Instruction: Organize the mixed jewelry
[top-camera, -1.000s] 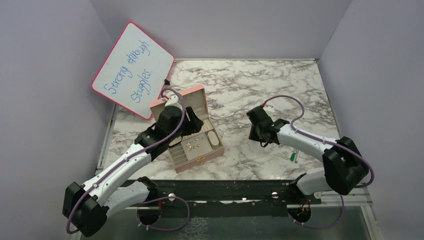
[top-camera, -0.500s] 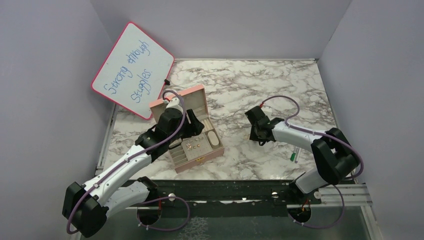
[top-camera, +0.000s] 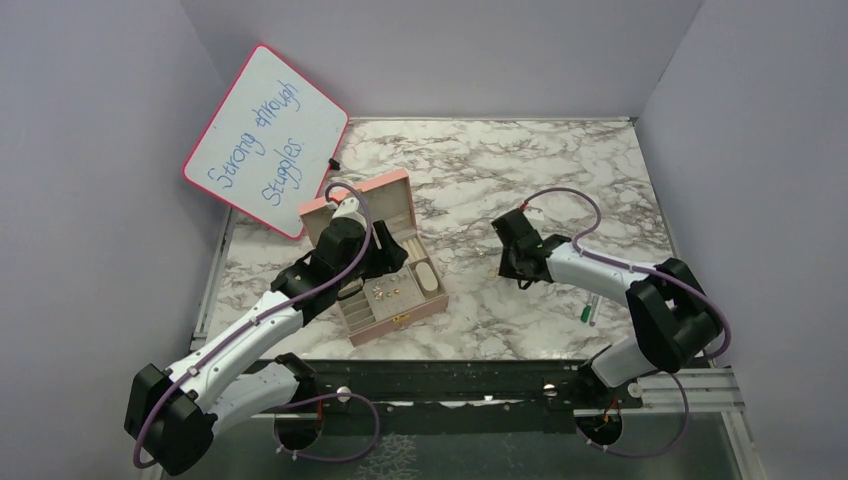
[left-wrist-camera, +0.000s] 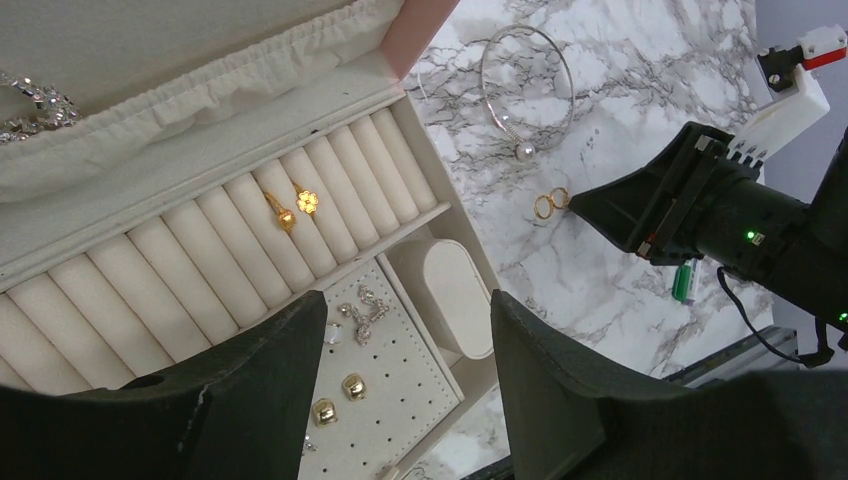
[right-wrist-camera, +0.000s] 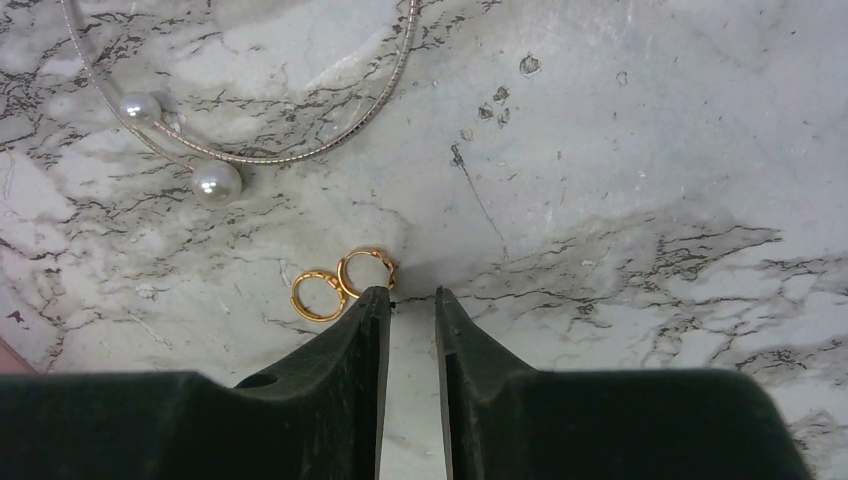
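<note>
Pearl bangle (right-wrist-camera: 217, 182) partly out of frame

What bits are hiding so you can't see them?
- Left wrist view: jaws of the left gripper cover the near end of the pink box.
- Right wrist view: the top edge cuts off the pearl bangle.
- Top view: the gold hoops are too small to see.

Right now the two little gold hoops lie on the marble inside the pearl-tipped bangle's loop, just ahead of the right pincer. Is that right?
Not inside: the right wrist view shows the gold hoops outside the pearl-tipped bangle, near its pearl ends. They do lie on the marble just ahead of the right pincer.
</note>
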